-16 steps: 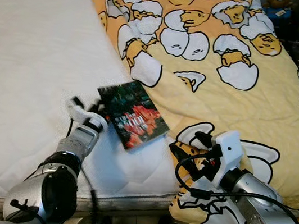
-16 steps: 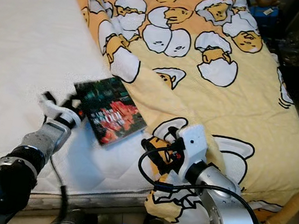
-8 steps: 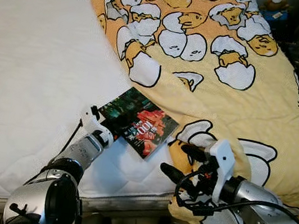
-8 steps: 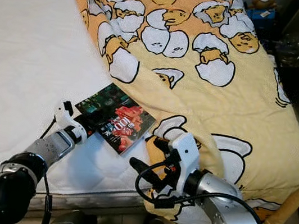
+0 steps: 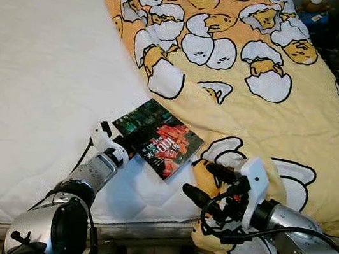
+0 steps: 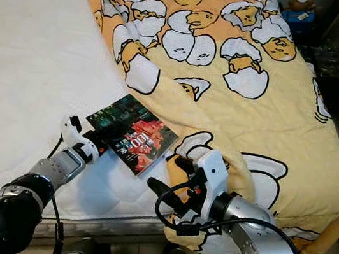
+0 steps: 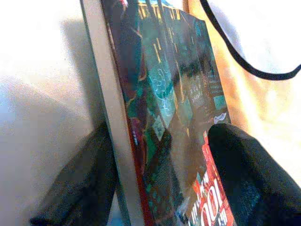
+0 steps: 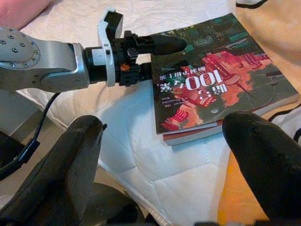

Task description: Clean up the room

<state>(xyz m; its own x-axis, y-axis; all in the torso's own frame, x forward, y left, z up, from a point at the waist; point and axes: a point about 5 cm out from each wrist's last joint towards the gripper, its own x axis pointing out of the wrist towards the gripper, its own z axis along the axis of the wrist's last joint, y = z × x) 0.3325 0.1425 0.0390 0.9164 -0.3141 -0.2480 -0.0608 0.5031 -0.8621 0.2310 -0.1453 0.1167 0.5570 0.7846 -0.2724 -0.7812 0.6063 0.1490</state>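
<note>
We see the book (image 5: pixel 158 138) lying flat on the white mattress (image 5: pixel 35 80), near the bed's front edge, its far corner right against the edge of the yellow egg-print blanket (image 5: pixel 256 108). Cover is dark green and red with "100" printed large; in the right wrist view a second, reddish cover edge shows just under it. Our left gripper (image 5: pixel 130 141) is at the book's near-left corner: in the left wrist view one black finger (image 7: pixel 254 179) sits over the cover and the other under the edge, so the fingers straddle the corner, wide gap, not clamped on it. Our right gripper (image 5: pixel 202 182) hovers just right of the book, over the blanket's front edge, fingers spread wide, nothing between them. In the right wrist view both its fingers frame the book without touching. A cable loops from the right wrist. Dark bags sit on the floor beyond the bed's far right corner.
</note>
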